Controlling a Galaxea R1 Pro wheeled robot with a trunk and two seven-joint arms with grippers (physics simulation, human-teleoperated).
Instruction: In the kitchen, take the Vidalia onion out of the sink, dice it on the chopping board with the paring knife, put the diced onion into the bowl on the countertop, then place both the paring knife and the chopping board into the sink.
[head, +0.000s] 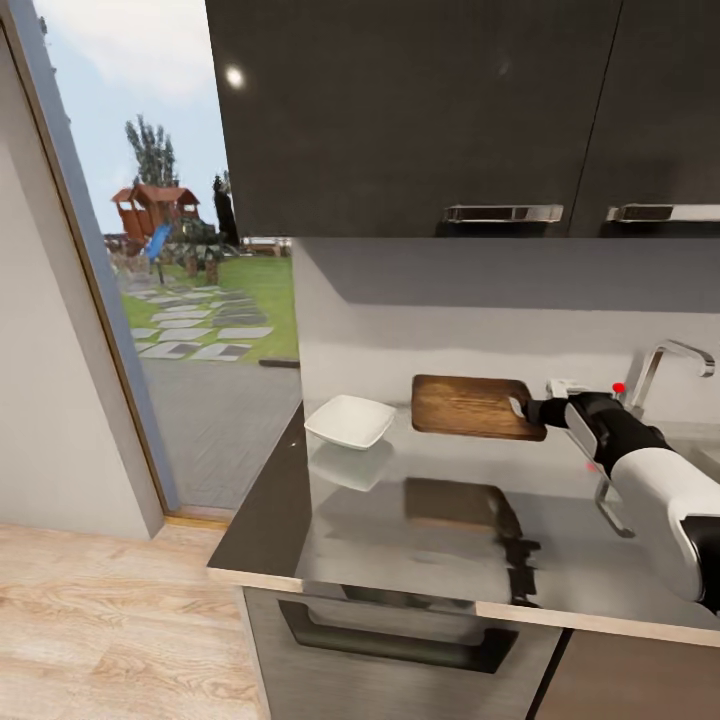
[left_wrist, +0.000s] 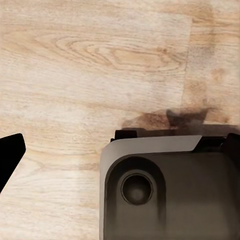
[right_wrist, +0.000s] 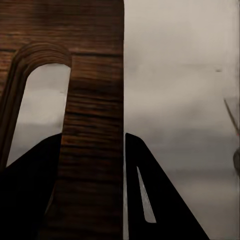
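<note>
Dark glossy worktop (head: 560, 540) runs under dark-brown upper cabinets (head: 420, 110) w/ chrome handles; grey backsplash behind. To the left a tall glass door (head: 190, 280) gives onto lawn, stepping stones and a play structure; pale wood floor (head: 90, 620) below. White bowl (head: 350, 420) sits on the worktop near its left end, just beside the chopping board (head: 470, 407) and apart from it. Chrome tap (head: 672, 365) w/ red knob stands at the far right, behind the right arm; sink basin itself mostly hidden by the arm.

Board is lifted off the worktop, roughly level, its dark reflection showing on the surface beneath. Right hand (head: 522, 409) grips the board's right edge. Right wrist view: board (right_wrist: 92, 125) sits between the two dark fingers (right_wrist: 30, 190), handle slot visible beside them, hand pinching the wood. Nothing between board and tap except the arm and a small white object behind it.

Left wrist view: wood floor (left_wrist: 90, 60) and part of the robot's grey base (left_wrist: 170, 190); one dark fingertip (left_wrist: 10, 152) at the edge, so cannot tell whether the left hand is spread or closed.
</note>
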